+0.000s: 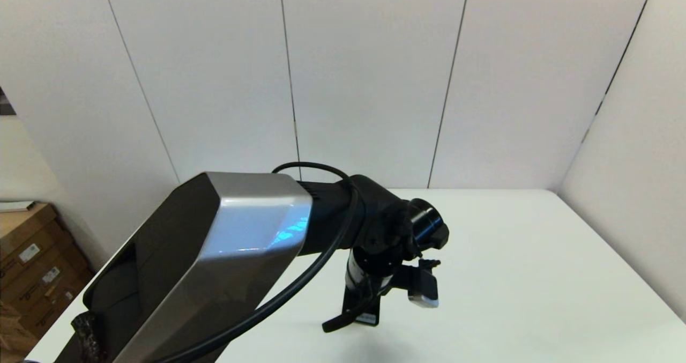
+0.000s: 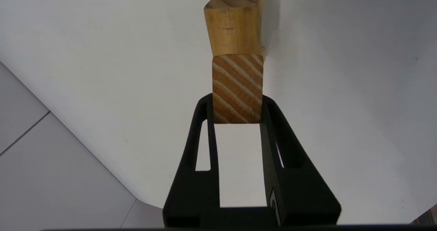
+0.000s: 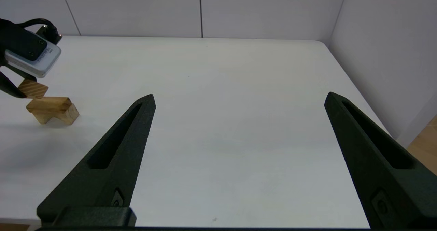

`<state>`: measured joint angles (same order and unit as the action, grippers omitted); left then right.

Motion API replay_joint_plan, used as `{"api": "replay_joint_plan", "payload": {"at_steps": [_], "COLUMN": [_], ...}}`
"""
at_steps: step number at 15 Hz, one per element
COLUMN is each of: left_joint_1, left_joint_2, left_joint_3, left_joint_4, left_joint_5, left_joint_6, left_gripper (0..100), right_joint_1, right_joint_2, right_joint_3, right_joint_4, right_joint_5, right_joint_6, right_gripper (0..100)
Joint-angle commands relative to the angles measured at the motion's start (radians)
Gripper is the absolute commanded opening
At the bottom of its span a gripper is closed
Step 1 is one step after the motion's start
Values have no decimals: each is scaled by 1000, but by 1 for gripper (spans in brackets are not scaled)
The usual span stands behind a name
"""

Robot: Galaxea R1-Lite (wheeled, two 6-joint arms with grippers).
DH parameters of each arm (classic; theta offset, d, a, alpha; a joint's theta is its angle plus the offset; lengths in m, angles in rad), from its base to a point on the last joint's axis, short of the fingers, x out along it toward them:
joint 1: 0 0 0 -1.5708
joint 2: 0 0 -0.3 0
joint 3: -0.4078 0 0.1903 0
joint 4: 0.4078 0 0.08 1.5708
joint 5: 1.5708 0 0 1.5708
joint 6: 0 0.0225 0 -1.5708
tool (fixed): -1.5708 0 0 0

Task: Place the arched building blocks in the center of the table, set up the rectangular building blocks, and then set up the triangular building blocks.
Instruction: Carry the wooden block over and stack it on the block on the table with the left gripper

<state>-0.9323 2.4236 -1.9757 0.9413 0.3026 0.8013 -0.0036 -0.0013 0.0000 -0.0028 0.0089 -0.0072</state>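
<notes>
Found the triangular building blocks (image 2: pixel 237 87), striped grain slanting across the near face, pinched at the very tips of the left gripper (image 2: pixel 237 104). Saw the two black fingers (image 2: pixel 205 128) pressed against opposite sides of the wedge, clamped on it, with only its rear part between them and the rest jutting past the tips. Saw only white table through the gap between the fingers behind the wedge. Judged it, from the right wrist view, to be lifted clear of the table (image 3: pixel 222 70).

Noted the arched building blocks (image 2: pixel 234 29) just beyond and below the wedge, apparently standing on its two legs on the table in the right wrist view. Appeared edge to edge with the wedge in the left wrist view; could not tell whether the two actually touched.

Could not make out either block in the head view, both hidden behind the left arm (image 1: pixel 225 256), which reached out over the table with its wrist turned downward.

Spotted the right gripper (image 3: pixel 239 99) well apart from both blocks, off to their right, high over bare tabletop, fingers spread wide with nothing between them.

Made out white wall panels (image 1: pixel 375 84) behind the table and cardboard boxes (image 1: pixel 32 266) beside its left edge.
</notes>
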Motion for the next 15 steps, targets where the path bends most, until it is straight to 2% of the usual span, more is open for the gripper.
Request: {"api": "replay_joint_plan", "payload": {"at_steps": [1,15], "left_joint_1": [-11,-13], "left_joint_2": [12,28], "left_joint_3": [0,0], "left_joint_4": [5,-12], "left_joint_5": [0,4], "left_joint_6": [-2,-20], "left_gripper": [0,0], "right_joint_1": [1,1], "right_joint_2": [0,0], "right_joint_3": [0,0], "right_joint_4": [0,0], "right_joint_5": [0,0], "right_joint_6": [0,0], "right_gripper": [100,100]}}
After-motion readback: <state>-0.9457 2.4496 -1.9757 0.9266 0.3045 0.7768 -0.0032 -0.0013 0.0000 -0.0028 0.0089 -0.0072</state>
